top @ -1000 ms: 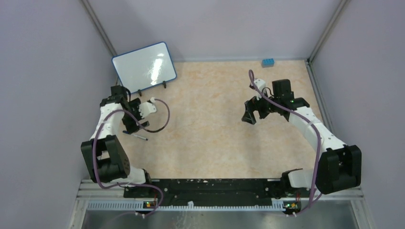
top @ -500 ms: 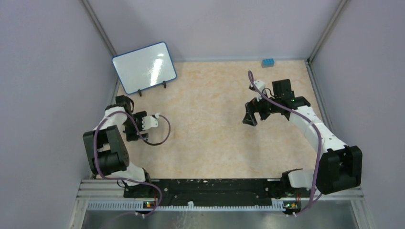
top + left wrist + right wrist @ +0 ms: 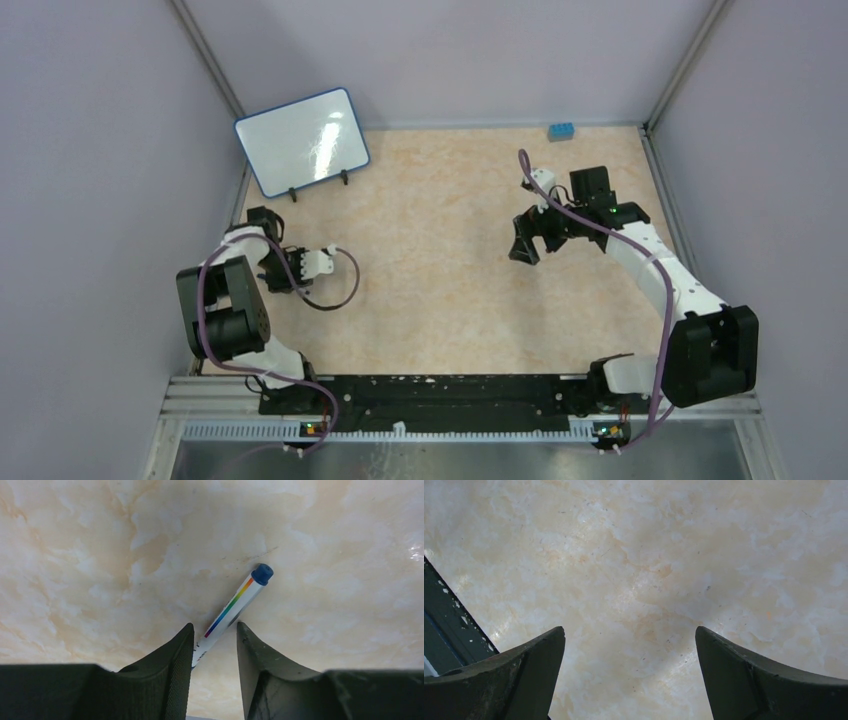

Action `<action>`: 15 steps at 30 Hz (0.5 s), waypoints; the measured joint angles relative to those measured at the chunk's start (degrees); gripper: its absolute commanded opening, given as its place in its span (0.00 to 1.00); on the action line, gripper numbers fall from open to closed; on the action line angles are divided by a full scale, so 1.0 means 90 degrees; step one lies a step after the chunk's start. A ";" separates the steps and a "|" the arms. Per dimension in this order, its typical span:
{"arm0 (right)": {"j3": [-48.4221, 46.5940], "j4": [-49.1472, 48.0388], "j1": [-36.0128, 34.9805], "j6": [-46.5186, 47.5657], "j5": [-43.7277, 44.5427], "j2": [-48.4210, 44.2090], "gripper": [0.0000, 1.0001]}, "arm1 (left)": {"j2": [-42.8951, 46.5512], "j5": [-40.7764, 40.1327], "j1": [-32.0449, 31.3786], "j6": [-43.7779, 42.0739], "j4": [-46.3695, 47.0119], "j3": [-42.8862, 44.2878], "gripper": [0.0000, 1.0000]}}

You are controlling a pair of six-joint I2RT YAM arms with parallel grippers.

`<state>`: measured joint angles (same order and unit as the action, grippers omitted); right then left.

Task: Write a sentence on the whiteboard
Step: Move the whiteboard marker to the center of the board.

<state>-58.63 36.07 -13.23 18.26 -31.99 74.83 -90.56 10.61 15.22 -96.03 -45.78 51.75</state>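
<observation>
Far-left corner: whiteboard point(image 3: 300, 145) stands tilted on its black clip feet point(image 3: 344, 178) beside the left wall, its glossy face washed by glare and unreadable from above.
Left side, near the base: left gripper point(image 3: 215, 627) sits low over the table point(image 3: 440, 300), its arm folded tight.
Left grip: fingers sit close on either side of a marker point(image 3: 232, 605); whether they pinch it cannot be told.
Marker: white barrel, rainbow stripe, blue cap, lying on the marbled top with its cap pointing away from the fingers.
Right half: right gripper point(image 3: 630, 632) hovers over the table, well apart from the whiteboard.
Right grip: fingers spread wide, holding nothing.
Far edge: small blue block point(image 3: 561, 130) near the right rear corner.
</observation>
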 measured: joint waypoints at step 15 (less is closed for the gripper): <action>0.0000 0.0005 0.0833 -0.0007 -0.0585 0.0000 0.98 | 0.0148 0.0566 -0.2623 0.2064 -0.0209 -0.0124 0.00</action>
<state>-58.63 36.12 -5.74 18.20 -37.26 74.83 -89.23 15.70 -8.38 -77.45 -47.66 50.63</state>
